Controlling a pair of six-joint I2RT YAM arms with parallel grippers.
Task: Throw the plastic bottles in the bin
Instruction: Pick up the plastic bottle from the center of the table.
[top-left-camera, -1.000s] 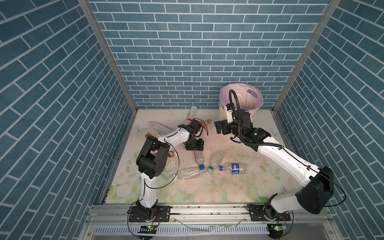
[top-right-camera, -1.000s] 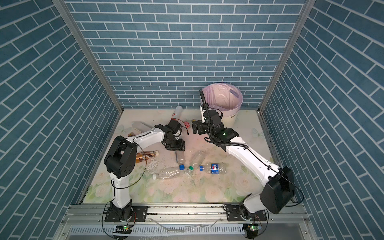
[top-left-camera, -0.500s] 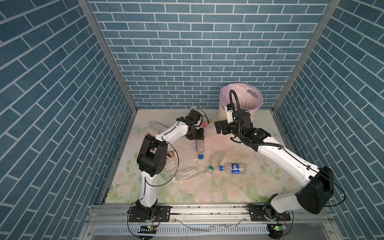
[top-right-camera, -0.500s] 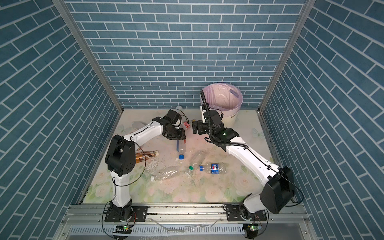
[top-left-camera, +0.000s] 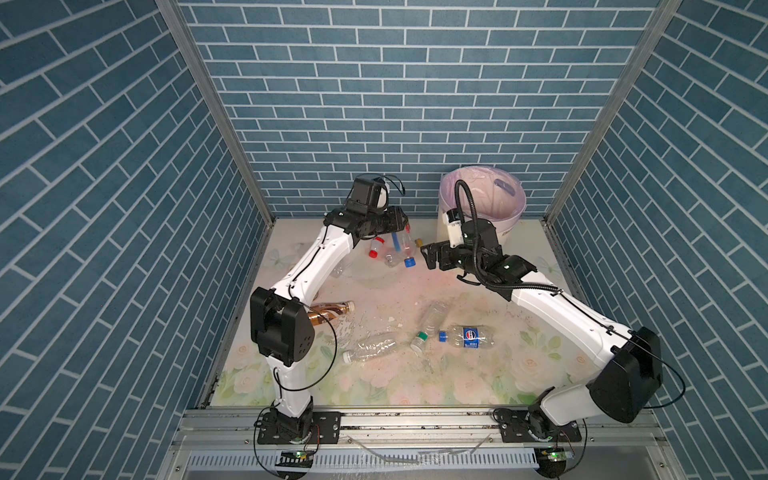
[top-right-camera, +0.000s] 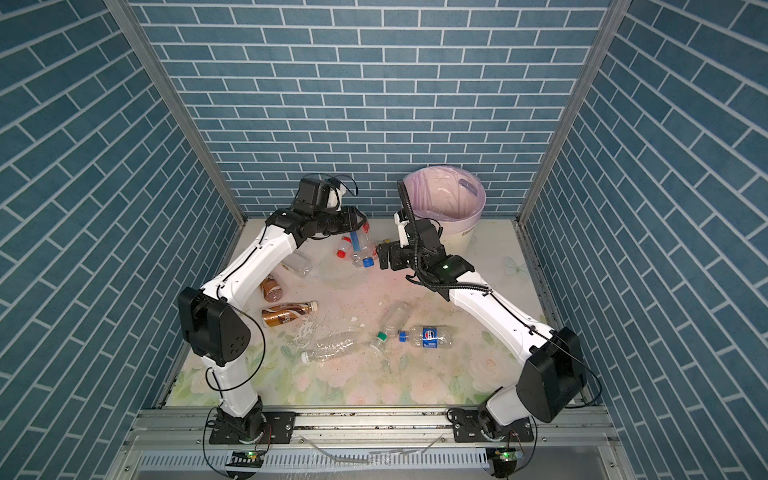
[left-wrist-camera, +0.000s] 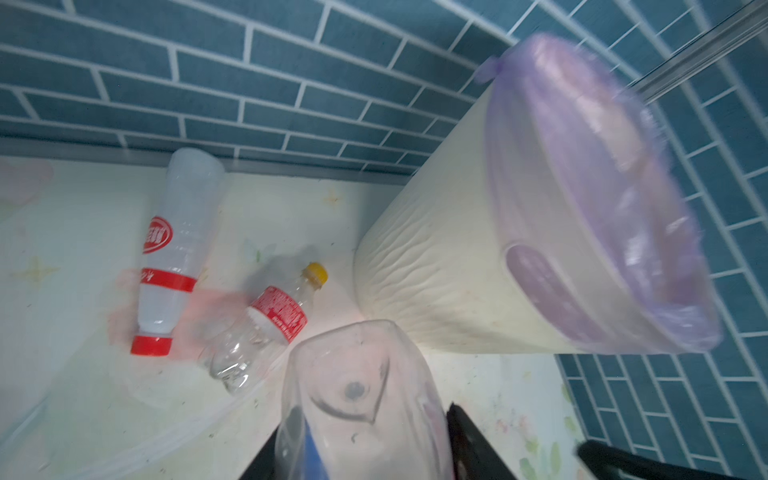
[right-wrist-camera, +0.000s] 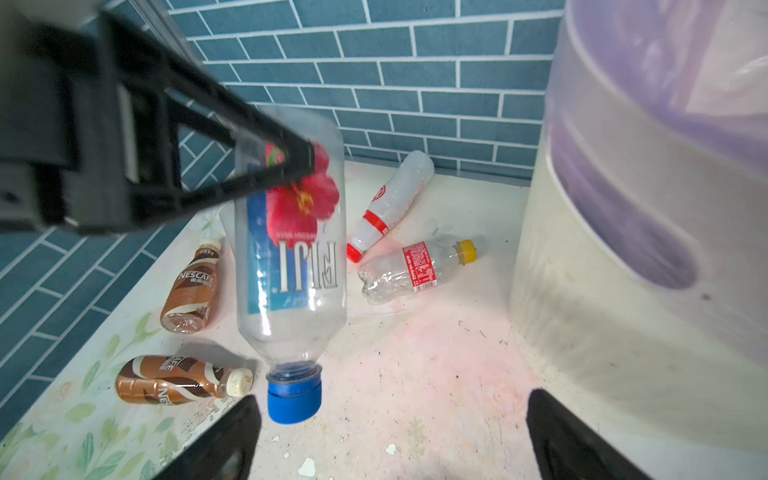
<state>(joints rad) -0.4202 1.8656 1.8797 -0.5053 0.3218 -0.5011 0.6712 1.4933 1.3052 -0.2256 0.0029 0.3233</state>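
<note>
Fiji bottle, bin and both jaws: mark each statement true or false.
1. The left jaws grip the Fiji bottle with its blue cap pointing down. True.
2. The right jaws hold a bottle. False: they stand open and empty.
3. The bin lies tipped on its side. False: it stands upright, with its bag over the rim.
4. The yellow-capped bottle lies on the floor near the bin. True.

The bottle (right-wrist-camera: 291, 266) is clear glossy plastic, the bin (left-wrist-camera: 436, 257) matt ribbed plastic with a filmy liner (left-wrist-camera: 602, 174), the tabletop (right-wrist-camera: 436, 374) scuffed.
</note>
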